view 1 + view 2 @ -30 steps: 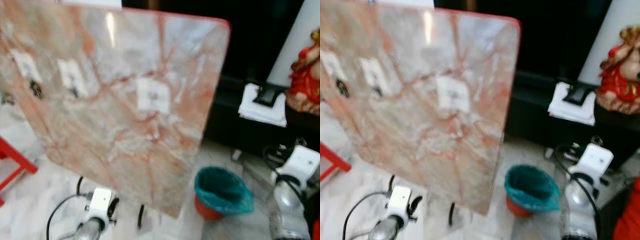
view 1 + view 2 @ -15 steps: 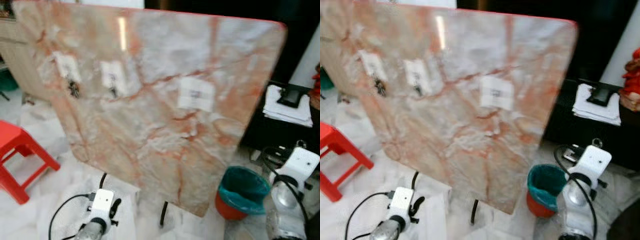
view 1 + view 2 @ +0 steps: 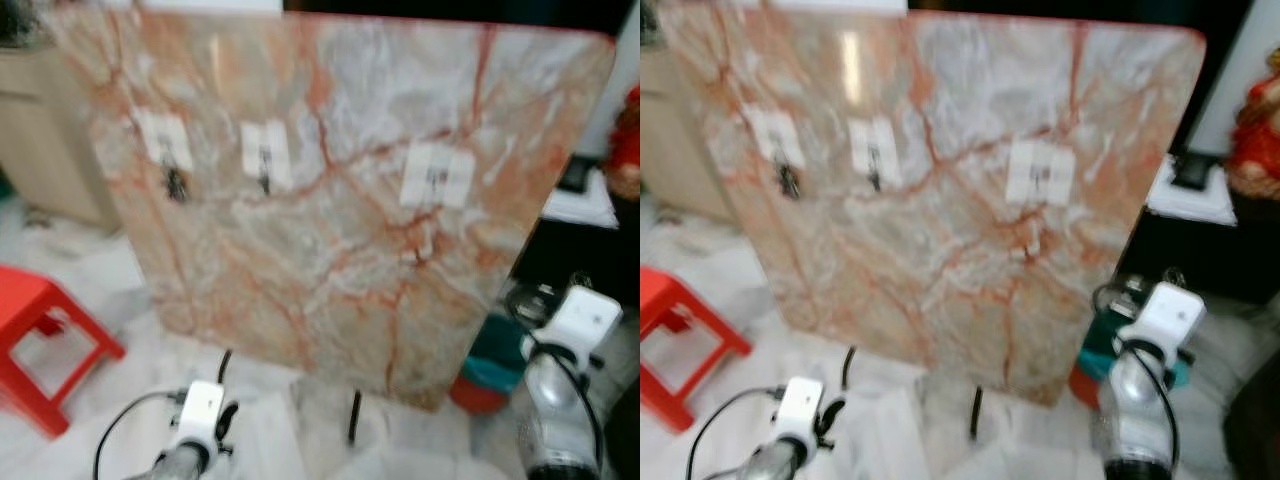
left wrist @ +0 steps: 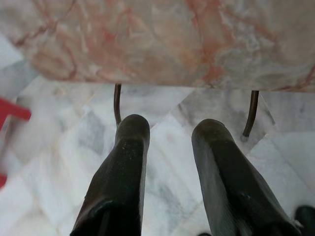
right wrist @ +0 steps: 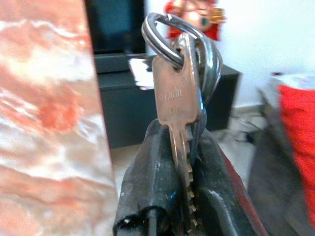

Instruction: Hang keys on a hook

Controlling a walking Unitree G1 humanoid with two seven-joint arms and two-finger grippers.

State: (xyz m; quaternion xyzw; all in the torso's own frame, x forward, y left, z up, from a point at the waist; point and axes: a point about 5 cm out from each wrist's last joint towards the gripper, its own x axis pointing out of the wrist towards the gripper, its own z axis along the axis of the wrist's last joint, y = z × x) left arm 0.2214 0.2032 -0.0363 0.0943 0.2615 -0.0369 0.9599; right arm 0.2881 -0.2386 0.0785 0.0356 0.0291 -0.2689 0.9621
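Observation:
A pink-veined marble board (image 3: 330,230) stands upright on thin black legs (image 4: 117,102). Three white hook plates are stuck across its upper part: the left plate (image 3: 164,142) has a small dark bunch (image 3: 176,186) hanging from it, the middle plate (image 3: 265,155) has a key hanging from it, and the right plate (image 3: 436,176) shows a bare hook. My right gripper (image 5: 181,133) is shut on a silver key (image 5: 173,93) with its steel ring (image 5: 165,30) sticking up, beside the board's right edge. My left gripper (image 4: 172,132) is open, low, pointing at the floor under the board.
A red plastic stool (image 3: 42,340) stands on the marble floor at the left. A teal-lined red bin (image 3: 486,378) sits behind the board's lower right corner. A black cabinet (image 3: 1205,262) at the right carries white papers (image 3: 1188,196) and a red figurine (image 3: 1256,128).
The whole picture has shifted as the camera moved: the board now faces me more squarely and looks closer. Both arms stay low in front of it.

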